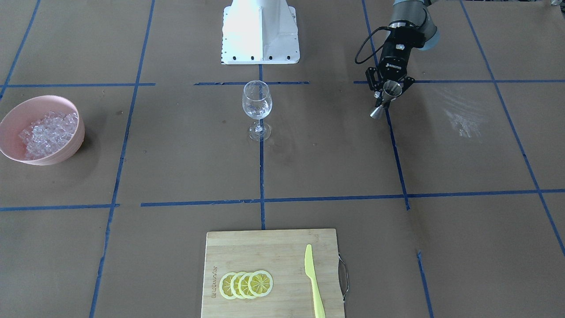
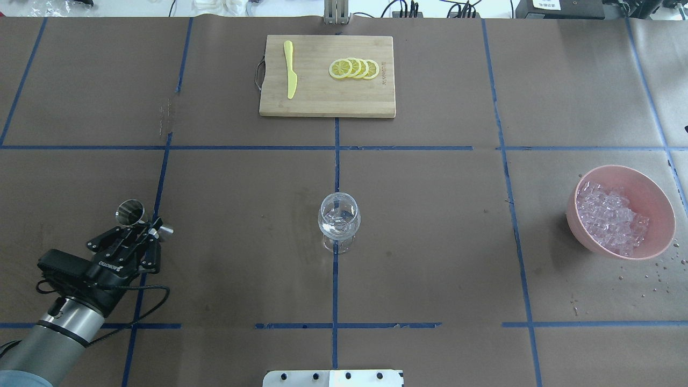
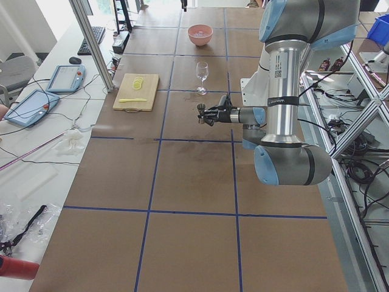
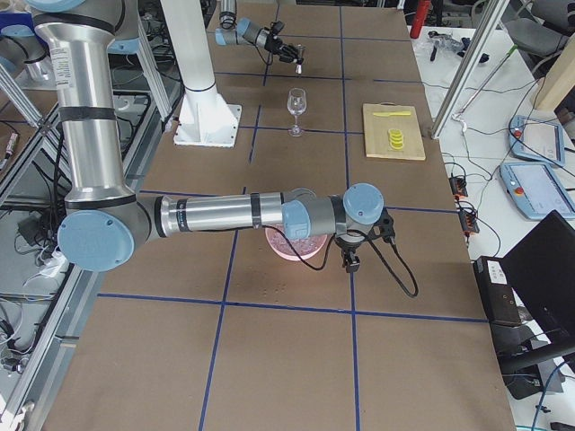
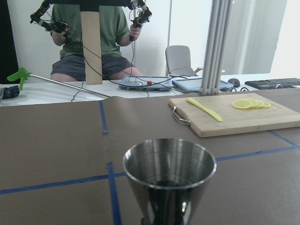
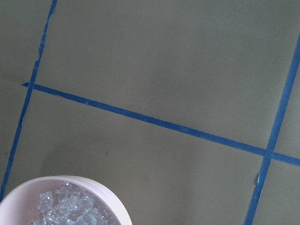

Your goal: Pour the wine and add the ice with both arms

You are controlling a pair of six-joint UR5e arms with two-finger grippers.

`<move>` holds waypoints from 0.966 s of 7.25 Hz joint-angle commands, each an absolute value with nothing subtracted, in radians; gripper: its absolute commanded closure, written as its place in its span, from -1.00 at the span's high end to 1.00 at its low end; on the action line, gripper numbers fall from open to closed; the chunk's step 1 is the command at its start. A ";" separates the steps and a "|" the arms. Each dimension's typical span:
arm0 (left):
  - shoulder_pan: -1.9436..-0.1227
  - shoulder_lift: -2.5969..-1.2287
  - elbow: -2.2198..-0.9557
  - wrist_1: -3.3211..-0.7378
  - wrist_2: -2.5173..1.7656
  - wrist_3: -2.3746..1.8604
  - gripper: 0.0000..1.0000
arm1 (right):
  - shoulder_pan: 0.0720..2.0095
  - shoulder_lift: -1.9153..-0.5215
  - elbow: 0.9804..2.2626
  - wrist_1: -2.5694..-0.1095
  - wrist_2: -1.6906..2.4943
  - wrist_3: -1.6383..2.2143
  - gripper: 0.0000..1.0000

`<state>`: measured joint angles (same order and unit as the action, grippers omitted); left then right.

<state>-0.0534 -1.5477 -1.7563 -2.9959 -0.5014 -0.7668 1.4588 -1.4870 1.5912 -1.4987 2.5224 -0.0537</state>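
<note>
A clear wine glass [image 1: 257, 104] stands upright at the table's middle, also in the overhead view [image 2: 338, 217]. My left gripper [image 1: 388, 90] is shut on a steel jigger [image 1: 377, 112], held tilted above the table on my left, well away from the glass. The jigger is at the lower middle of the left wrist view [image 5: 168, 178]; overhead its mouth [image 2: 130, 211] shows beside the gripper [image 2: 149, 224]. The ice [image 2: 610, 215] lies heaped in a pink bowl [image 2: 658, 193] on my right. My right gripper [image 4: 350, 260] hangs by the bowl's edge; I cannot tell if it is open. The right wrist view shows ice [image 6: 70, 206].
A wooden cutting board [image 2: 322, 102] at the far middle carries lemon slices [image 2: 355, 68] and a yellow knife [image 2: 290, 75]. The white pedestal base [image 1: 260, 31] stands behind the glass. Water drops [image 2: 653, 269] dot the paper near the bowl. An operator [image 5: 91, 42] sits beyond the far edge.
</note>
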 commanded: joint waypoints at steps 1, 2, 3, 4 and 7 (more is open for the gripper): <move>-0.064 -1.734 -1.776 -2.854 -0.496 -0.723 -1.00 | 1.459 -1.489 1.594 -1.497 2.523 -0.054 1.00; -0.069 -1.812 -1.776 -2.841 -0.494 -0.721 -1.00 | 1.459 -1.489 1.594 -1.497 2.523 -0.054 1.00; -0.068 -1.854 -1.781 -2.750 -0.470 -0.698 -1.00 | 1.459 -1.489 1.594 -1.497 2.523 -0.054 1.00; -0.067 -1.896 -1.799 -2.684 -0.468 -0.642 -1.00 | 1.459 -1.489 1.592 -1.497 2.522 -0.054 1.00; -0.071 -1.920 -1.802 -2.645 -0.472 -0.384 -1.00 | 1.459 -1.489 1.591 -1.497 2.522 -0.055 1.00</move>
